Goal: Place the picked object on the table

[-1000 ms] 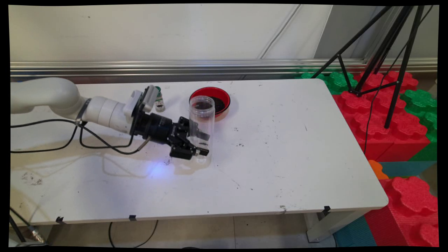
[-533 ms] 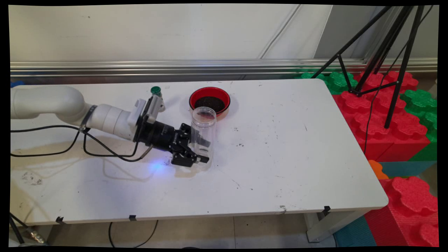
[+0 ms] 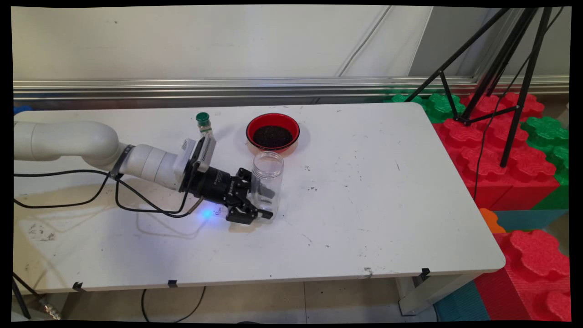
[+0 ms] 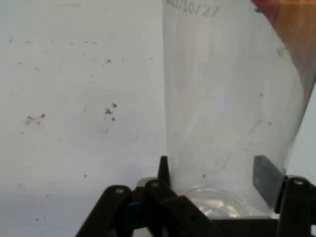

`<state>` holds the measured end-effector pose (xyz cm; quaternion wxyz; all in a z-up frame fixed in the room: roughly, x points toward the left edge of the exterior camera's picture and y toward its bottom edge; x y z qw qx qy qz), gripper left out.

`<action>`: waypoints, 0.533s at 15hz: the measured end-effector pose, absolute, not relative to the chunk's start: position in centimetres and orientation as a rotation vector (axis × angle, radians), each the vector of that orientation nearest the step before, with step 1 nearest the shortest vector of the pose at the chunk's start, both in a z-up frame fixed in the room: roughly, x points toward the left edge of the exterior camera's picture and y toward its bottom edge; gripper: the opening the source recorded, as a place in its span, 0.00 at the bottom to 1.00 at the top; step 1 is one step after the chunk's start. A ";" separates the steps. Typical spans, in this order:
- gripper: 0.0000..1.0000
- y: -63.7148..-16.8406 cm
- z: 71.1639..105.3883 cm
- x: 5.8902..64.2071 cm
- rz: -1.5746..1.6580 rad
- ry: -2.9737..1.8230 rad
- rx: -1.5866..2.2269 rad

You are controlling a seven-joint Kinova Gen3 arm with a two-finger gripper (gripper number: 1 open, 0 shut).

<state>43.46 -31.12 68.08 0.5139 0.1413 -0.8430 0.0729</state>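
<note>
1. Near the table's (image 3: 364,218) middle, the gripper (image 3: 263,201) clasps the clear jar (image 3: 267,182), standing upright on the tabletop.
2. Behind it sit a red bowl (image 3: 272,132) and a green-capped bottle (image 3: 204,124).

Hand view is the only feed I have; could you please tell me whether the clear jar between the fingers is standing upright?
Observer: Yes. In the main view the clear jar is upright, its mouth open on top with no lid, and the hand grips it low on its wall.
Operator: Thank you. What is the red thing in my top right corner?
Observer: That is a red bowl holding dark granules. It sits just behind the jar and apart from it.
Operator: Is anything else close by?
Observer: A small bottle with a green cap stands to the left of the bowl, behind the wrist.
</note>
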 end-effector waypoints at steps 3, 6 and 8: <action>0.00 -31.2 67.6 43.3 0.180 -2.031 0.334; 0.00 -31.3 67.2 43.2 0.183 -2.034 0.329; 0.00 -31.4 67.1 43.2 0.185 -2.035 0.328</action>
